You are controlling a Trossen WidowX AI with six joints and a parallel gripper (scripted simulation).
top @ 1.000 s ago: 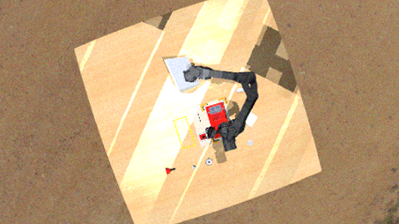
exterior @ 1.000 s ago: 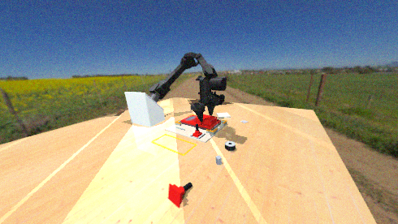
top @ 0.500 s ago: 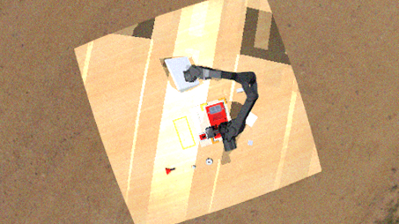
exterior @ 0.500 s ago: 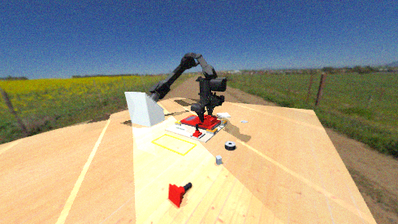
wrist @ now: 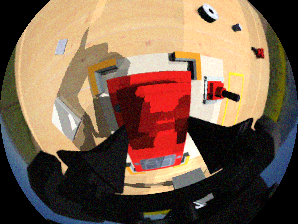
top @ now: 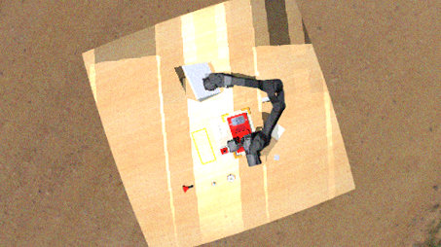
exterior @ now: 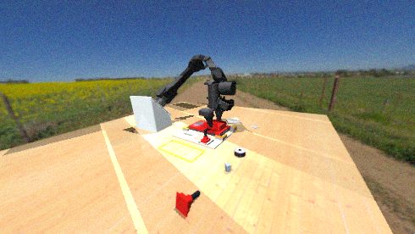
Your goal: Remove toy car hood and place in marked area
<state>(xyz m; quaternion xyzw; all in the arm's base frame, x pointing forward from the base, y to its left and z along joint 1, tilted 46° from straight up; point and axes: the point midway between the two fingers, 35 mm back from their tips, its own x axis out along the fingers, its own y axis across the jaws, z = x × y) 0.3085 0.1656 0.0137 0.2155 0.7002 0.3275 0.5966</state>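
Note:
The toy car (top: 239,126) (exterior: 196,125) is red and sits on a pale board between orange corner brackets. Its hood (exterior: 218,125) (wrist: 164,102) is a raised red block at the end nearer the loose wheel; whether it is clear of the body, I cannot tell. My gripper (top: 246,139) (exterior: 214,122) (wrist: 156,123) is shut on the hood, with one dark finger at each side; the exact contact is partly hidden. The marked area (top: 197,148) (exterior: 175,155) (wrist: 236,74) is a yellow outline beside the board, with nothing in it.
A red part with a black peg (top: 224,151) (exterior: 205,139) (wrist: 215,91) stands between car and outline. A wheel (top: 231,176) (exterior: 240,153), a small grey block (top: 213,183) (exterior: 228,167) and a red piece (top: 186,188) (exterior: 183,203) lie farther out. A large white block (top: 197,78) (exterior: 146,114) stands near the arm's base.

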